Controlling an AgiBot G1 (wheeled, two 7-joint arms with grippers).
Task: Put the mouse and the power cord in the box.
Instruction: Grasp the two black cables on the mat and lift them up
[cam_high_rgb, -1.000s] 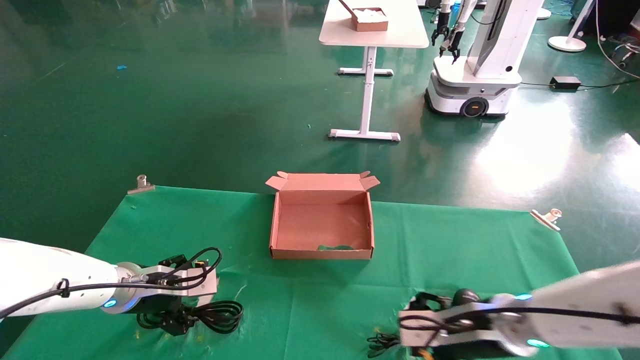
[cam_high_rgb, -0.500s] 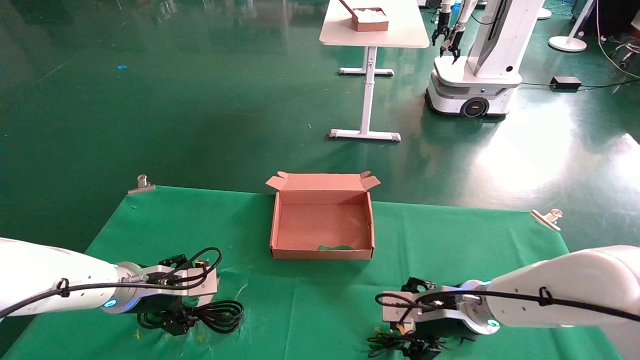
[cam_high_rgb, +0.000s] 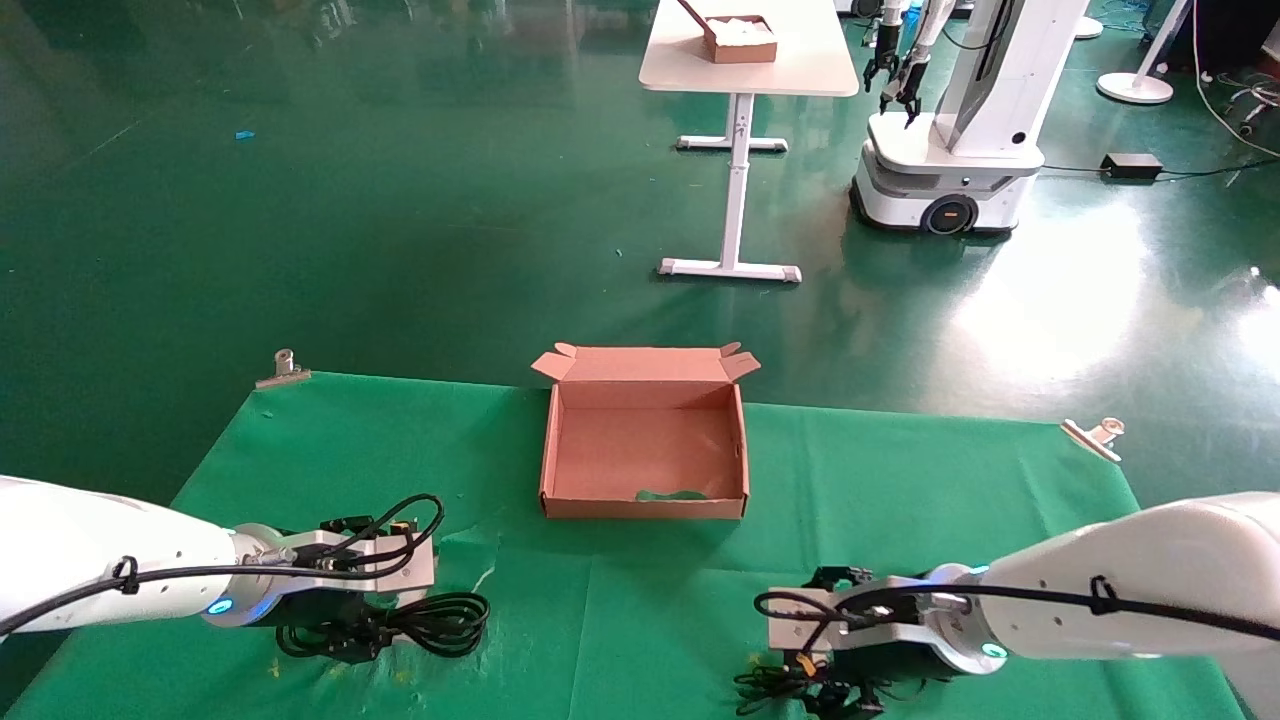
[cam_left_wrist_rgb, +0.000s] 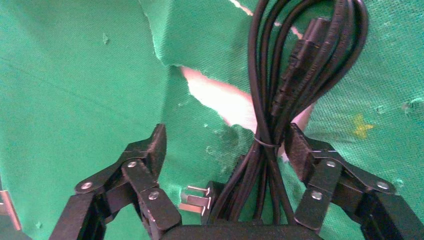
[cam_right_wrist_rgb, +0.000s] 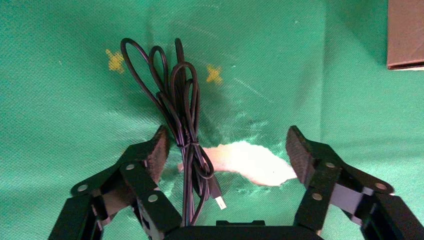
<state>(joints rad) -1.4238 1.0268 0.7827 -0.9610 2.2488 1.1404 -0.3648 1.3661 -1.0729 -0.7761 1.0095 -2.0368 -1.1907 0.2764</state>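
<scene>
The power cord (cam_high_rgb: 440, 622) lies in thick black loops near the table's front left corner. My left gripper (cam_high_rgb: 335, 638) is low over it and open. In the left wrist view the tied cord (cam_left_wrist_rgb: 280, 100) runs between the fingers of that gripper (cam_left_wrist_rgb: 225, 147), close to one pad, with its pronged plug (cam_left_wrist_rgb: 197, 196) near the palm. My right gripper (cam_high_rgb: 835, 692) is open at the front right over a thin black cable bundle (cam_right_wrist_rgb: 180, 105) with a USB plug (cam_right_wrist_rgb: 220, 201). The mouse is hidden. The box (cam_high_rgb: 645, 508) stands open mid-table.
The green cloth is torn, showing pale table (cam_right_wrist_rgb: 250, 165) under both grippers. Metal clips (cam_high_rgb: 283, 368) (cam_high_rgb: 1095, 436) hold the cloth's far corners. Beyond the table are a white desk (cam_high_rgb: 745, 60) carrying a small brown box and another robot (cam_high_rgb: 950, 150).
My right arm has swung left and down, covering the mouse and bringing its gripper over the thin cable. The left arm and the power cord have barely shifted.
</scene>
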